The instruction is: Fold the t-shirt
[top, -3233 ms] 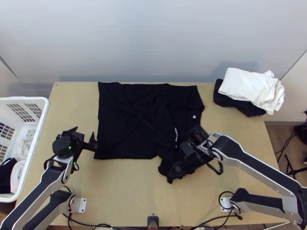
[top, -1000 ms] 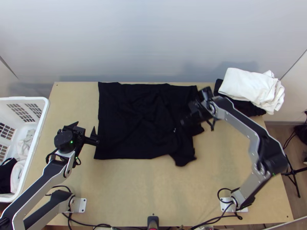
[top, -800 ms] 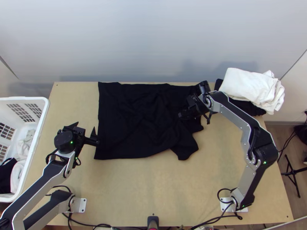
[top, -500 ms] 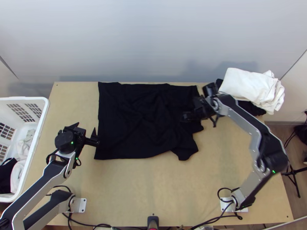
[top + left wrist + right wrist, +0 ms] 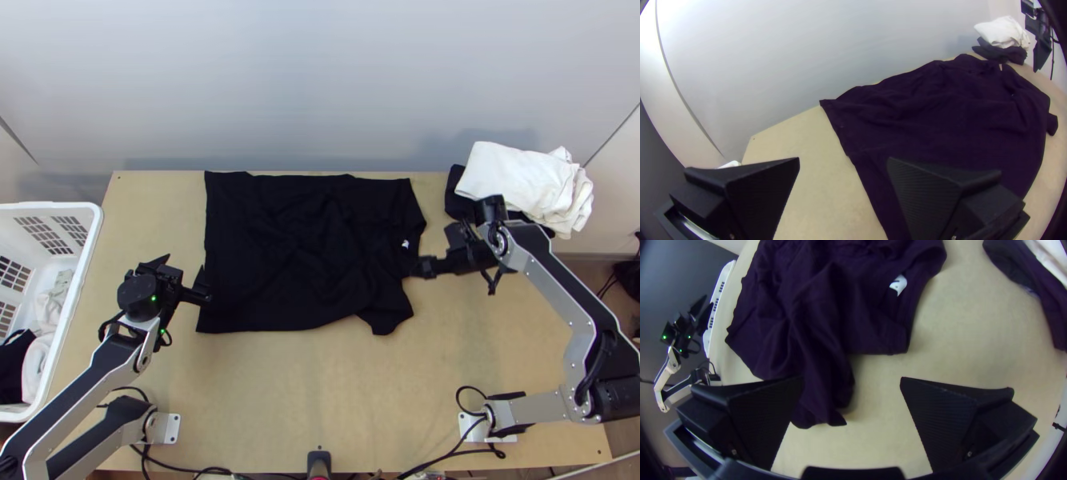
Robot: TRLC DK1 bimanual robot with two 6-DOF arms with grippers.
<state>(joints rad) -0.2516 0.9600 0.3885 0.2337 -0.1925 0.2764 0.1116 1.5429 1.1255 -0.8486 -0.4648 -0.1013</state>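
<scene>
T-shirt (image 5: 280,248) (black, and a bit rumpled) lies mostly spread toward the tabletop's (image 5: 320,384) far edge. From the left: a white basket (image 5: 94,232) with clothes, then the left gripper (image 5: 185,262) at the shirt's left edge, fingers spread. Past the shirt, the right gripper (image 5: 433,249) has its fingers wide apart near the right edge. Farther right, white cloth (image 5: 512,176) rests on dark cloth (image 5: 458,200).

The top view's left edge crops a white plastic basket (image 5: 94,228); a small white mark (image 5: 406,244) on the black fabric t-shirt (image 5: 304,256) is illegible.
</scene>
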